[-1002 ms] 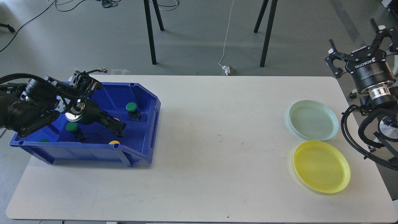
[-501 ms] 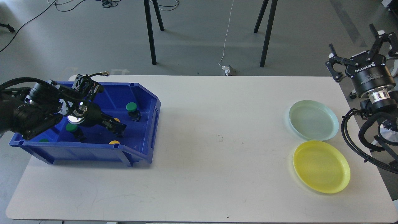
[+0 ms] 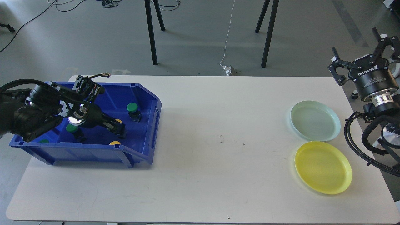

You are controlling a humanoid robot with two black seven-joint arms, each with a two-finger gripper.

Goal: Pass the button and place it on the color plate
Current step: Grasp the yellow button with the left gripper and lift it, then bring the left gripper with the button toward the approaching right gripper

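My left gripper [image 3: 120,130] reaches down into the blue bin [image 3: 150,125] at the table's left. Its dark fingertips sit beside a yellow button [image 3: 118,120], which is mostly hidden behind them. I cannot tell whether the fingers are closed on it. Green buttons lie in the bin at the back right [image 3: 132,107], under my wrist [image 3: 72,128] and in the front left corner [image 3: 44,141]. Another yellow button [image 3: 114,143] lies by the front wall. My right gripper [image 3: 360,43] is open and empty, raised beyond the table's right edge, behind the pale green plate [image 3: 315,120] and the yellow plate [image 3: 323,167].
The white table [image 3: 218,162] stretches between the bin and the two plates. Black stand legs [image 3: 153,34] and cables stand on the floor behind the table. My right arm's cable loops [image 3: 368,147] hang right of the plates.
My left wrist has sunk a little lower into the bin, with the fingertips beside the yellow button. My right gripper has shifted slightly and stays open.
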